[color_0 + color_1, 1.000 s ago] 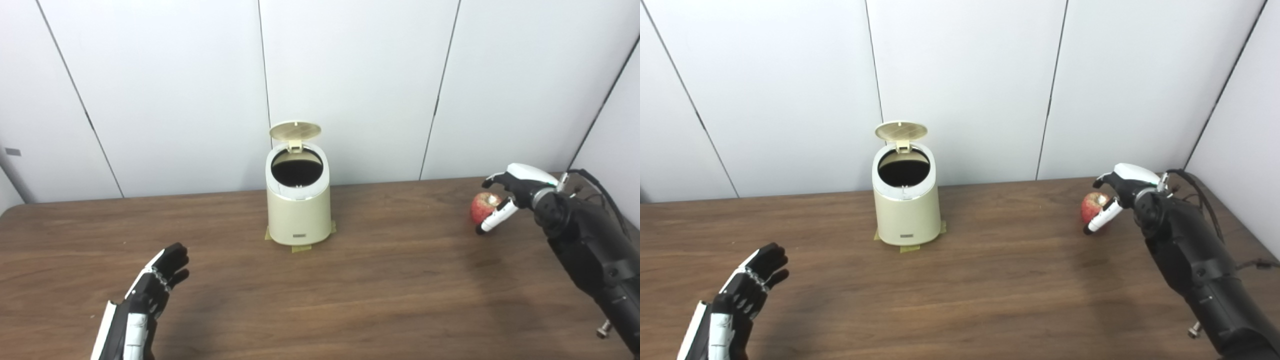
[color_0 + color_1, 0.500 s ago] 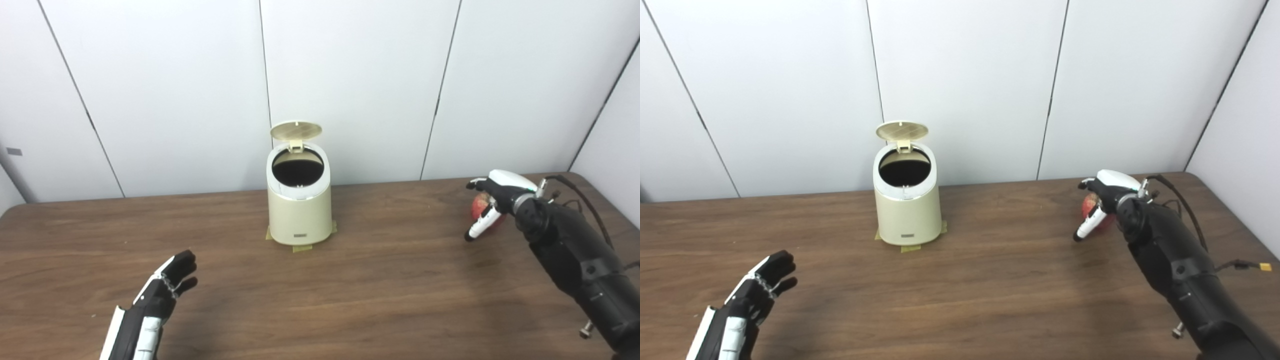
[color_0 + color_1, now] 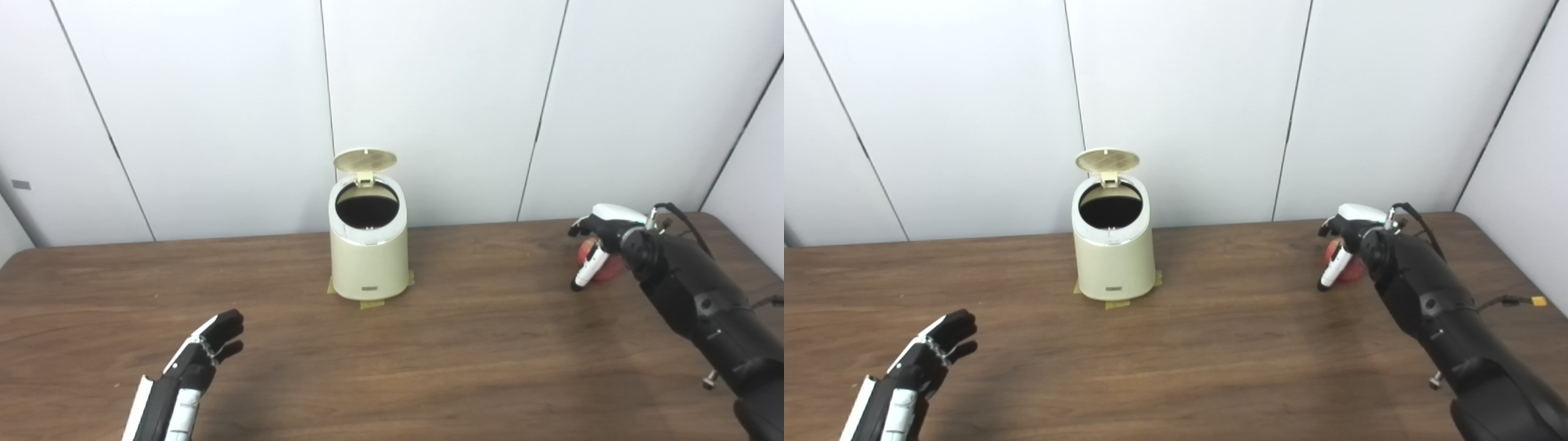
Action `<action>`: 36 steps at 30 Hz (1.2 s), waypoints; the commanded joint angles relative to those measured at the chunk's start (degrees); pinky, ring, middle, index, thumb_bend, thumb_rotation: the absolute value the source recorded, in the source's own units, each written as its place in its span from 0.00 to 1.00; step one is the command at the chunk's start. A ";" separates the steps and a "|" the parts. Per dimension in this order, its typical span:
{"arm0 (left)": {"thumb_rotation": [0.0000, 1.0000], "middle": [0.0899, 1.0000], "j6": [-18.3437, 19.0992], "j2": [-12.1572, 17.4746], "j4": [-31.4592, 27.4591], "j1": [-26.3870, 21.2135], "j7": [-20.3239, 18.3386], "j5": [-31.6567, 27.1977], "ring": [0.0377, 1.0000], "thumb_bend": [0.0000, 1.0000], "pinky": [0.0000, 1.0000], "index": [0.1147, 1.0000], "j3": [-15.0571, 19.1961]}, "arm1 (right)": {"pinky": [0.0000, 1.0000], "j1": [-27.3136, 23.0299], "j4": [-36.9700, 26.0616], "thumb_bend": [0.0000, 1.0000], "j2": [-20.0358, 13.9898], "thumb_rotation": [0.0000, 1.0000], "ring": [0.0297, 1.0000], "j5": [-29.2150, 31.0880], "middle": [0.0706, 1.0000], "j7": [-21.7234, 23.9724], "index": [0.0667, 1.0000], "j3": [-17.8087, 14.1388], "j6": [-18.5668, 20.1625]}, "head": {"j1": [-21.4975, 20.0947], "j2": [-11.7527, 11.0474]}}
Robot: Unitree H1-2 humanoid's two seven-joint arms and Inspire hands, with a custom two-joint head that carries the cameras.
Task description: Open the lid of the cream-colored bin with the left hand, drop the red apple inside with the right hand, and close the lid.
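Near the bench's (image 3: 465, 349) front left corner, the left robot hand (image 3: 193, 361) hovers well above the wood with its fingers stretched forward and a little apart, holding nothing. It is well apart from everything else.

Toward the middle of the bench, close to its back edge, stands the cream-colored bin (image 3: 369, 257), upright on strips of tape (image 3: 372, 303) that show at its base. Its lid (image 3: 365, 160) is up, tilted back on the hinge at the rear rim, and the dark round mouth is open to view. A small dark label sits low on the bin's front.

Near the back right corner lies the red apple (image 3: 606, 269), resting on the bench and well apart from the bin. The right robot hand (image 3: 603, 236) arches over it from the right, with fingers curved down over the top and one white finger (image 3: 584, 274) pointing down along the apple's left side. Whether the fingers already touch or clasp the fruit cannot be told. Behind the bench runs a wall of white panels (image 3: 429, 92).
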 commanded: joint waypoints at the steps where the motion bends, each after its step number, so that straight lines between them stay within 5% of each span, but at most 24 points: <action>1: 0.87 0.86 -0.96 -0.85 -2.04 -0.57 0.70 0.23 0.87 0.63 0.84 0.82 0.15 | 0.48 -2.46 0.28 0.88 -1.03 0.05 0.61 -3.35 0.71 -7.68 0.74 0.83 -1.16 | -0.03 0.07; 3: 0.87 0.86 -0.99 -0.97 -2.07 -0.57 0.86 0.01 0.87 0.63 0.83 0.82 0.30 | 0.36 -1.91 1.21 0.61 -0.22 0.01 0.46 -5.47 0.46 -14.83 0.55 1.44 -0.41 | -0.03 0.07; 6: 0.86 0.86 -1.03 -1.06 -2.05 -0.64 0.96 -0.53 0.88 0.62 0.84 0.83 0.35 | 0.31 -2.11 1.73 0.52 0.59 0.00 0.37 -6.74 0.43 -17.98 0.52 1.75 1.39 | -0.27 0.20; 26: 0.85 0.86 -0.80 -1.09 -1.46 -1.09 1.40 0.71 0.87 0.62 0.82 0.83 0.37 | 0.25 -1.32 -2.92 0.52 0.45 0.00 0.39 -5.74 0.46 -17.65 0.45 -0.31 1.87 | -0.52 0.09; 30: 0.84 0.86 -1.00 -1.06 -1.33 -1.24 1.37 0.75 0.87 0.61 0.83 0.82 0.33 | 0.23 -0.52 -9.86 0.53 0.06 0.00 0.31 -7.40 0.36 -13.20 0.46 0.47 4.82 | -0.52 0.09; 32: 0.84 0.85 -0.99 -1.16 -1.27 -1.26 1.50 0.83 0.86 0.61 0.82 0.82 0.32 | 0.22 0.03 -14.23 0.53 -0.08 0.00 0.29 -7.83 0.39 -11.32 0.46 0.49 5.39 | -0.75 0.04; 36: 0.84 0.85 -0.91 -1.23 -1.10 -1.32 1.60 1.11 0.86 0.62 0.83 0.82 0.25 | 0.23 1.74 -24.49 0.53 -0.56 0.00 0.30 -7.86 0.36 -7.82 0.46 0.40 3.99 | -0.61 0.01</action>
